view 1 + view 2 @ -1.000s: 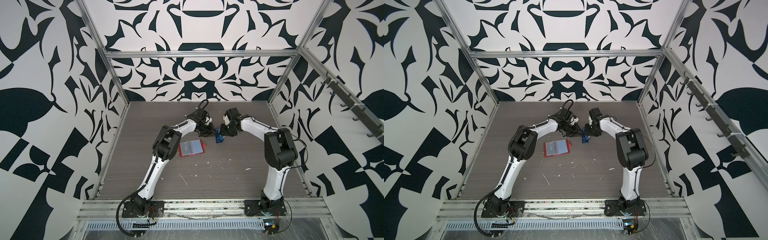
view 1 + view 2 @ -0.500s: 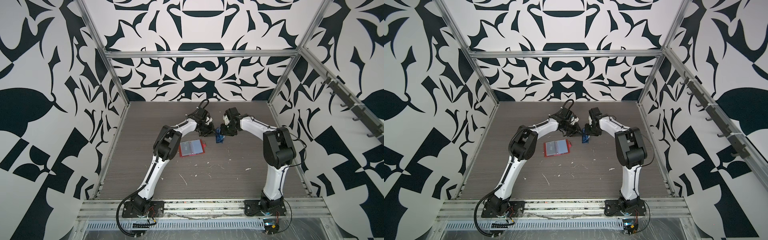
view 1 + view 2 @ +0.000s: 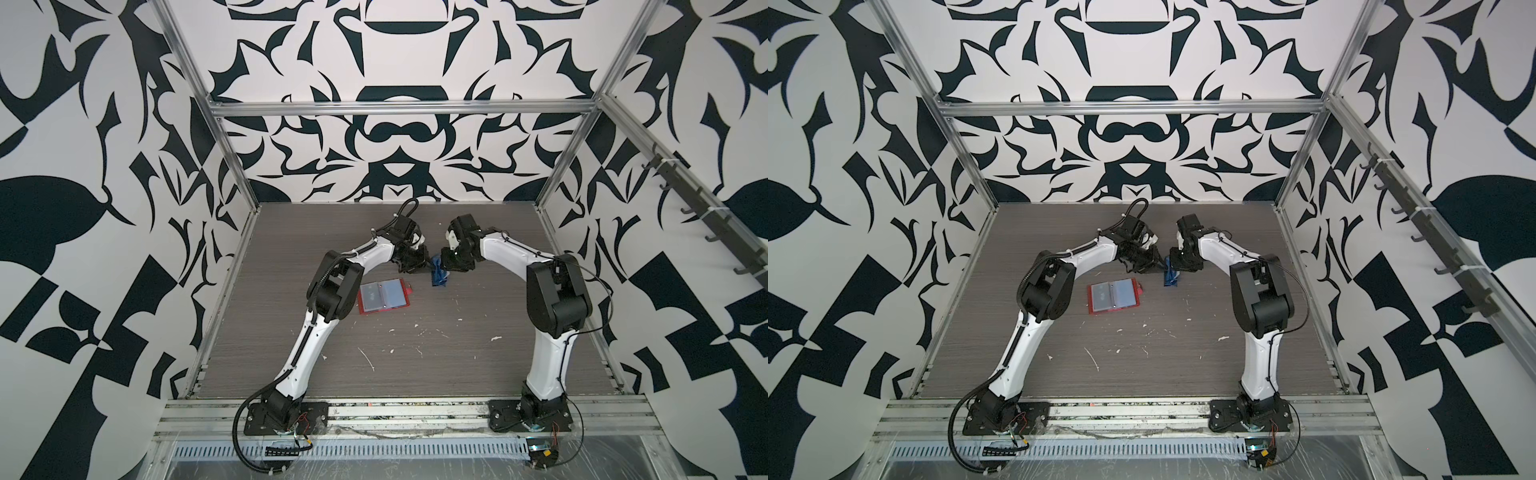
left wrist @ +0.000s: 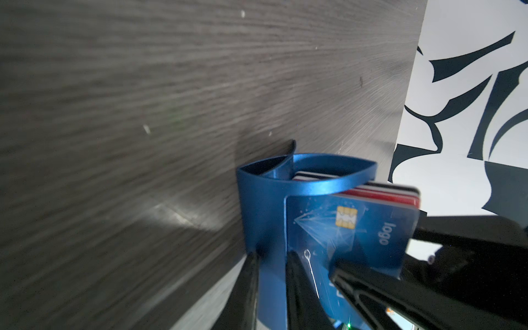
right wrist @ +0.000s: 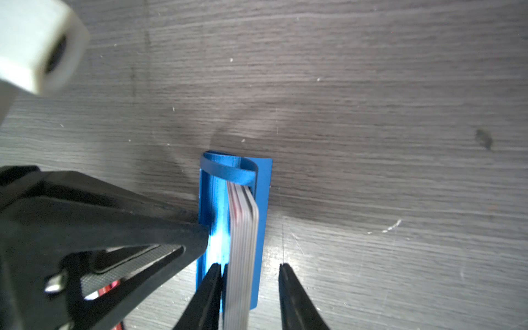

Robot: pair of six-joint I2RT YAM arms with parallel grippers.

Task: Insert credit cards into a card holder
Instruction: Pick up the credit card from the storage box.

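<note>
The card holder (image 3: 384,297) (image 3: 1113,296) lies open on the table, red with clear sleeves, and no gripper touches it. To its right stands a small blue stand (image 3: 438,272) (image 4: 263,205) (image 5: 213,205) with a stack of credit cards (image 5: 243,243) upright in it. The front card (image 4: 357,228) is blue with a chip, and red ones (image 4: 394,197) sit behind it. My left gripper (image 4: 271,274) (image 3: 424,269) is shut on the stand's wall. My right gripper (image 5: 250,274) (image 3: 444,266) straddles the stack, open. One finger lies against the cards; the other stands apart from them.
Small white scraps (image 3: 368,357) are scattered over the grey wood-grain table (image 3: 457,374) in front of the card holder. Patterned walls with metal frame posts (image 3: 232,166) close the table in on three sides.
The right arm's elbow has edged slightly left. Both grippers stay at the blue stand, and the card holder has not moved.
</note>
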